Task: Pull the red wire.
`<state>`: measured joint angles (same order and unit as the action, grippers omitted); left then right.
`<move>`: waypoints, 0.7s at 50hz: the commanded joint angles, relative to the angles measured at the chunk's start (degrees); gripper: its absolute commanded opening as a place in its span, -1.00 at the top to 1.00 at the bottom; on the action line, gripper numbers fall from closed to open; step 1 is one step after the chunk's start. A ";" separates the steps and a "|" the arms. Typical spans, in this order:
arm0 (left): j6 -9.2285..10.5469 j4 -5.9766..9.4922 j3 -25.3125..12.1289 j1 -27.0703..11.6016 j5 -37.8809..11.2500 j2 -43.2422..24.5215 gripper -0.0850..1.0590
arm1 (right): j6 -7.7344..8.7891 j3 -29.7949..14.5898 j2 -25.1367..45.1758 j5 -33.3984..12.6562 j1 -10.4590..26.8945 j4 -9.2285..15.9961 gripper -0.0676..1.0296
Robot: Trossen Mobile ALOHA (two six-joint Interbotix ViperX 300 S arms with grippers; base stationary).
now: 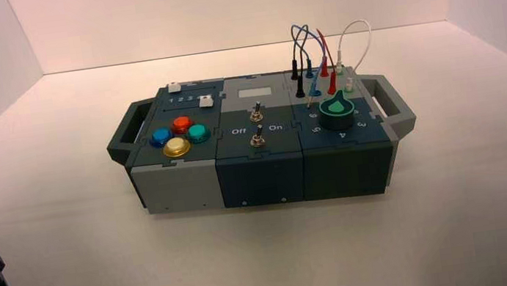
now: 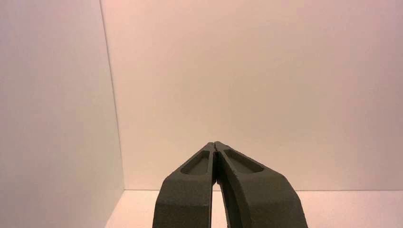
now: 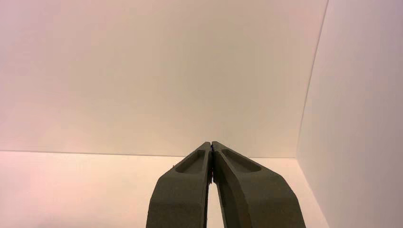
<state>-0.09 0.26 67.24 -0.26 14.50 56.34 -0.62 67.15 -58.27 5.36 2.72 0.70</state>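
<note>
- Red wire (image 1: 327, 46): a thin loop standing at the far right part of the box, between the dark and blue wires on its left and the white wire on its right; its two red plugs (image 1: 332, 82) are seated in the panel, one nearer the robot than the other.
- Blue wire (image 1: 310, 32): looped just left of the red wire, with blue plugs.
- Black plugs (image 1: 299, 88): a pair left of the blue plugs, joined by a dark lead.
- White wire (image 1: 367, 35): a wide arc to the right of the red wire, with pale plugs.
- Knob (image 1: 337, 112): dark with a green top, nearer the robot than the wires, ringed by numerals.
- Toggle switches (image 1: 258, 136): two, on the middle part of the box, one nearer the robot than the other.
- Display window (image 1: 255, 92): pale, beyond the switches.
- Buttons (image 1: 176, 147): red, blue, green and yellow, clustered on the left part.
- Sliders (image 1: 206, 101): two white caps, beyond the buttons.
- Box (image 1: 261, 179): resting on the desk (image 1: 179, 271), with a handle at each side.
- Right gripper (image 3: 211, 143): apart from the box, facing the far wall; jaws pressed together.
- Left gripper (image 2: 214, 143): likewise apart from the box; jaws pressed together.
</note>
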 commanded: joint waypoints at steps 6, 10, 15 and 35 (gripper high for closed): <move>-0.18 0.00 -1.58 -0.09 0.35 -0.35 0.91 | -0.18 -2.02 0.26 -0.53 0.88 0.88 0.92; -0.18 0.00 -1.58 -0.09 0.35 -0.44 0.91 | -0.18 -2.02 0.26 -0.88 1.14 0.88 0.92; -0.18 0.09 -1.58 -0.09 0.09 -0.62 0.91 | -0.18 -2.29 0.35 -2.20 1.23 0.88 0.92; -0.18 0.00 -6.68 -9.58 -15.82 -5.19 0.91 | 0.00 -8.79 10.20 -23.12 10.20 0.88 0.92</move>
<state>-0.09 0.26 63.72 -6.50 2.29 52.47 -0.53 61.61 -50.71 -14.50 10.46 1.49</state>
